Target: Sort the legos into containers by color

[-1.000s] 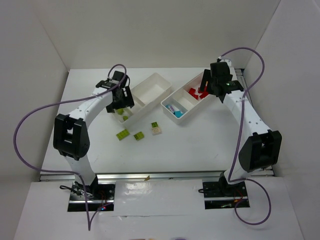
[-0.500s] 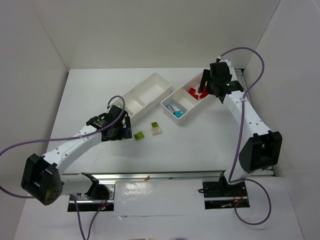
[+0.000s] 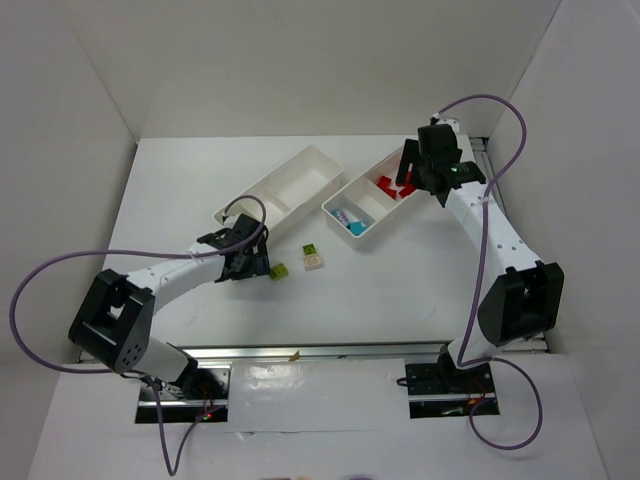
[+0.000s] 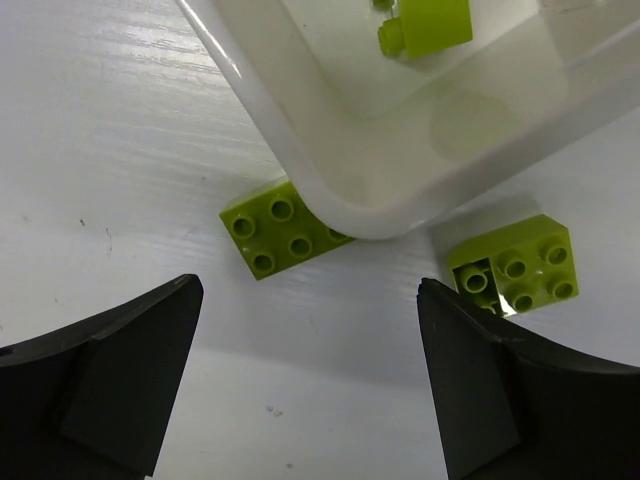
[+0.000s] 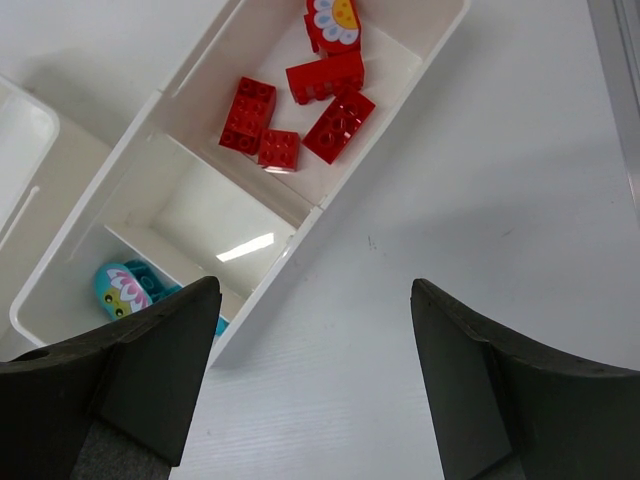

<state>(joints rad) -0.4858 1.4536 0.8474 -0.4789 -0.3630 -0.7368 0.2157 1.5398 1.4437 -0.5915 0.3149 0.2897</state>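
My left gripper (image 3: pixel 244 262) is open and empty, low over the table by the near corner of the left white tray (image 3: pixel 300 170). In the left wrist view its fingers (image 4: pixel 110 370) frame one of two lime green bricks. One lime brick (image 4: pixel 280 230) lies against the tray corner (image 4: pixel 330 195). The other lime brick (image 4: pixel 515 265) lies to the right and also shows from above (image 3: pixel 279 270). A lime piece (image 4: pixel 430 22) lies inside the tray. My right gripper (image 3: pixel 410 180) is open above the right tray (image 5: pixel 300 235), which holds red bricks (image 5: pixel 300 110) and cyan bricks (image 5: pixel 125 288).
A small green brick (image 3: pixel 310 248) and a beige brick (image 3: pixel 315 262) lie together on the table between the trays and the near edge. White walls enclose the table on three sides. A metal rail (image 3: pixel 320 350) runs along the near edge.
My left arm swung from above the left tray down and toward the near side, ending low over the lime bricks on the table. The right arm has not moved.
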